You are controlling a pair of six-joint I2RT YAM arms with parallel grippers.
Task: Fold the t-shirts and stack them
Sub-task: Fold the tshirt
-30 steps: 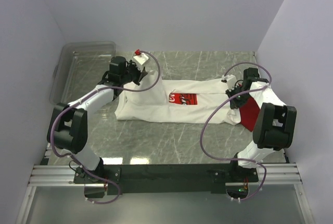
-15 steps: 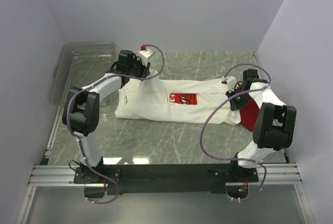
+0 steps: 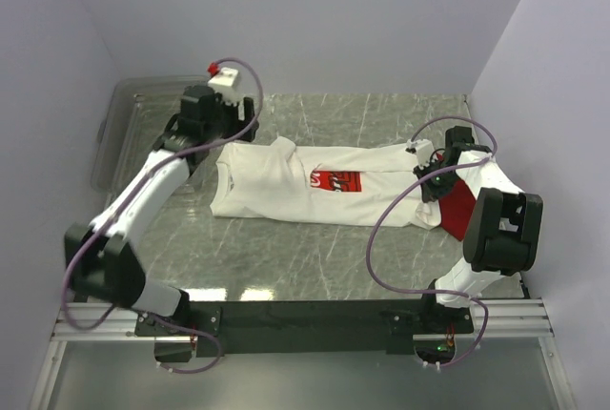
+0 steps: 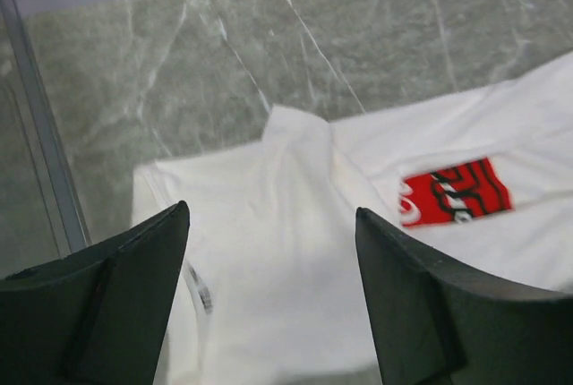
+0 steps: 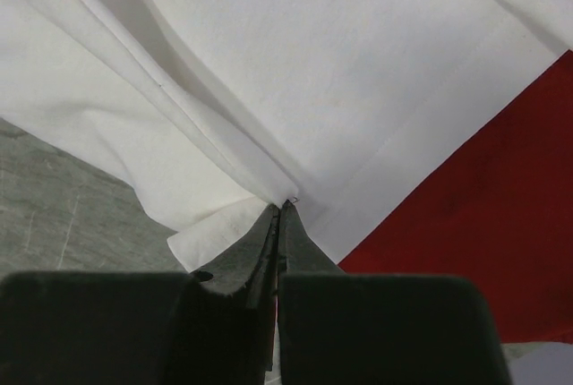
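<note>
Lifted clear of the sleeve, the left end effector stands wide and empty. The white shirt lies on the worktop, sleeve folded in. The right end effector pinches its hem beside the red shirt.

A grey-green marble-patterned table carries three things. A large white cloth t-shirt with a red square chest print lies spread flat across its middle, running lengthwise from left to right. Its right end overlaps a plain red cloth shirt lying close to the right edge. A clear rectangular plastic bin sits at the far left corner.
</note>
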